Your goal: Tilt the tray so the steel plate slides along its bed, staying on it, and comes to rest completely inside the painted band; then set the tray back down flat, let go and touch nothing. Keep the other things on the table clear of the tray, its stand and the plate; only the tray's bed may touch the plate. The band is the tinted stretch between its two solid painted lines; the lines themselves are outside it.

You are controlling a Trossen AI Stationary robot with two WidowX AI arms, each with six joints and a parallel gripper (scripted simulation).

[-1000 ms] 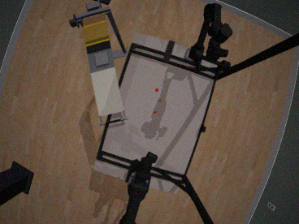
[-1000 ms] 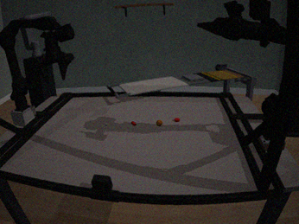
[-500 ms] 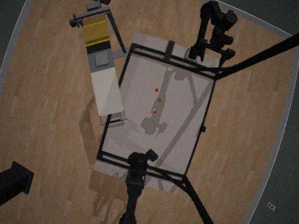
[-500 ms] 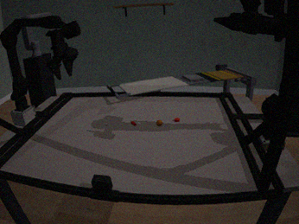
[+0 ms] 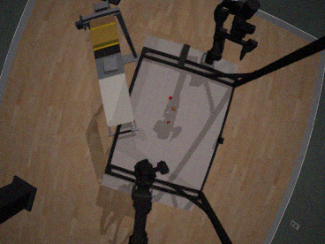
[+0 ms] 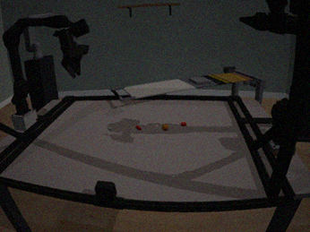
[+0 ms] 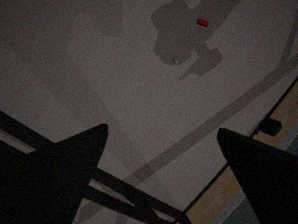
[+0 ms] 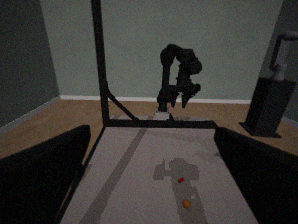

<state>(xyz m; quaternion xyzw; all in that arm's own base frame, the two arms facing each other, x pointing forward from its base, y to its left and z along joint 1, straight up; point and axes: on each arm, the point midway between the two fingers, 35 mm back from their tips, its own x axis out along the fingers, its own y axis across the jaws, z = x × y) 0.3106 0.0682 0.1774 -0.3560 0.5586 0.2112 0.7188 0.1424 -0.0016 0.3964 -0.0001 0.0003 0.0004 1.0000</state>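
Hovering with fingers parted and nothing grasped, your left gripper (image 5: 162,167) (image 6: 72,73) (image 7: 163,131) (image 8: 178,107) | your right gripper (image 5: 243,56) (image 6: 242,20) (image 8: 153,131) likewise released and empty | tray (image 5: 116,102) (image 6: 159,88) beside the tabletop's (image 5: 194,115) (image 6: 126,155) (image 7: 130,90) (image 8: 140,170) long edge | you have what looks like the steel plate (image 5: 112,64) (image 6: 201,80) outside its yellow band (image 5: 105,37) (image 6: 230,77).
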